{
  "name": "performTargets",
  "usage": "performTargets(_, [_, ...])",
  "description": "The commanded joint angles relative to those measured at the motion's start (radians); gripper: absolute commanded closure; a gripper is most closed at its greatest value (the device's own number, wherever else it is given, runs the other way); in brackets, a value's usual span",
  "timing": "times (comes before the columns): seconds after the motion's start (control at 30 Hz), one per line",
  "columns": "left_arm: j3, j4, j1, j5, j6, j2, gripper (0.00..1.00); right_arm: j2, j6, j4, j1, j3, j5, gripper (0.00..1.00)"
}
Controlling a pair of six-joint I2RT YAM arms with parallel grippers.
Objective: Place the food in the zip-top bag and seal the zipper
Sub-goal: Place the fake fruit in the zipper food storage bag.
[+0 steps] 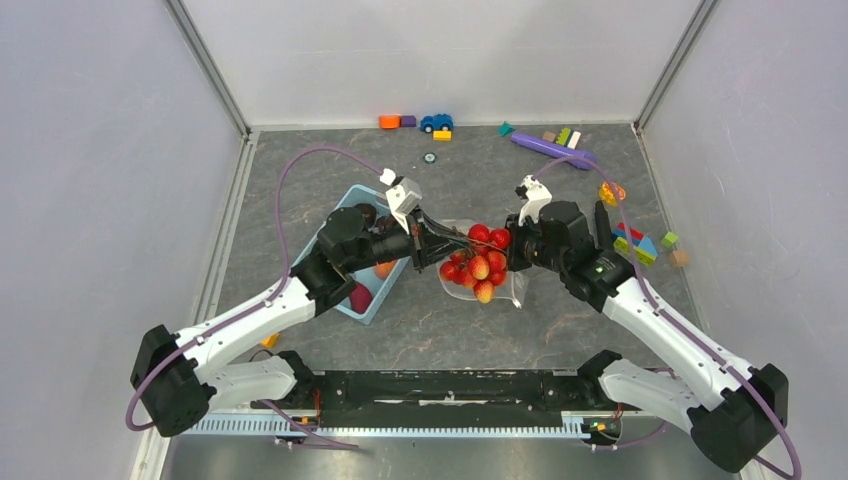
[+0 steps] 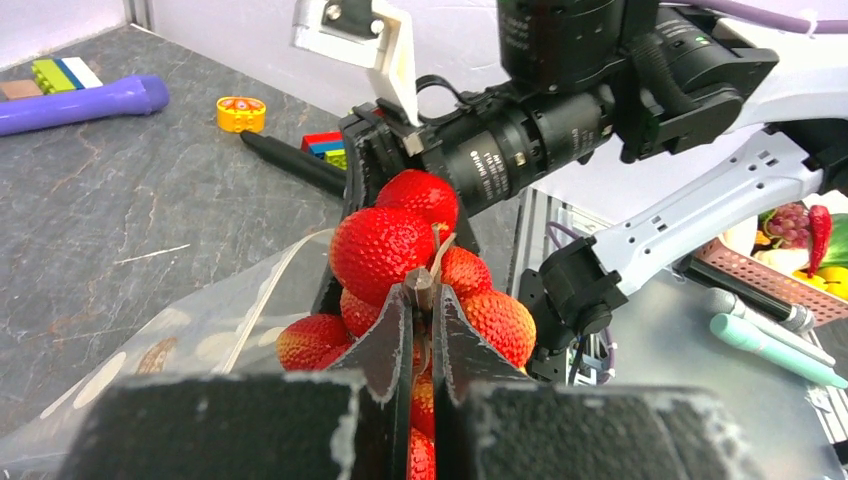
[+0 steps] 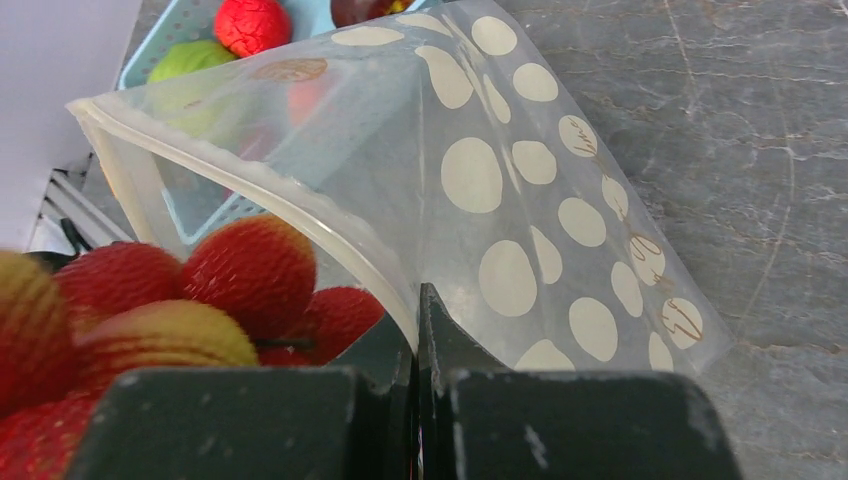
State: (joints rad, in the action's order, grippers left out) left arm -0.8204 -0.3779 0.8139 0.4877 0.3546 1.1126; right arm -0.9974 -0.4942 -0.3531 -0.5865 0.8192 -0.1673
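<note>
The left end effector [image 2: 422,300] is clamped on the short brown stem of the strawberry cluster [image 2: 385,250], a bunch of red toy berries. Its fingers are pressed together around the stem at the centre of the left wrist view.

In the top view the cluster sits mid-frame between the two wrists. It is over the zip-top bag [image 1: 515,290], which lies on the grey worktop [image 1: 500,180].

The right end effector [image 3: 420,300] is pinched tight on the bag's edge at bottom centre of the right wrist view. It holds that side raised, so the mouth gapes. The zipper [image 3: 250,190] is unsealed and runs as a thick clear strip from the upper left of that view down to the fingers. The berries crowd the lower left, just beneath the strip at the mouth. I cannot tell whether any are fully inside.

Left of the bag in the top view, partly under the left arm, is the light blue basket [image 1: 347,200]. It holds more food, including a red piece [image 3: 250,22] and a green piece [image 3: 190,60]. A toy car [image 1: 436,122] sits at top centre, by the far wall.
</note>
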Motion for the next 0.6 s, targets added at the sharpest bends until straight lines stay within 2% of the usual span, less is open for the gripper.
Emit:
performTargets(0.0, [0.018, -0.082, 0.004, -0.045, -0.028, 0.011, 0.98, 0.025, -0.035, 0.049, 0.003, 0.062, -0.09, 1.0])
performTargets(0.57, [0.075, 0.081, 0.004, -0.135, -0.14, -0.065, 0.98, 0.029, -0.028, 0.011, 0.013, 0.121, -0.04, 1.0])
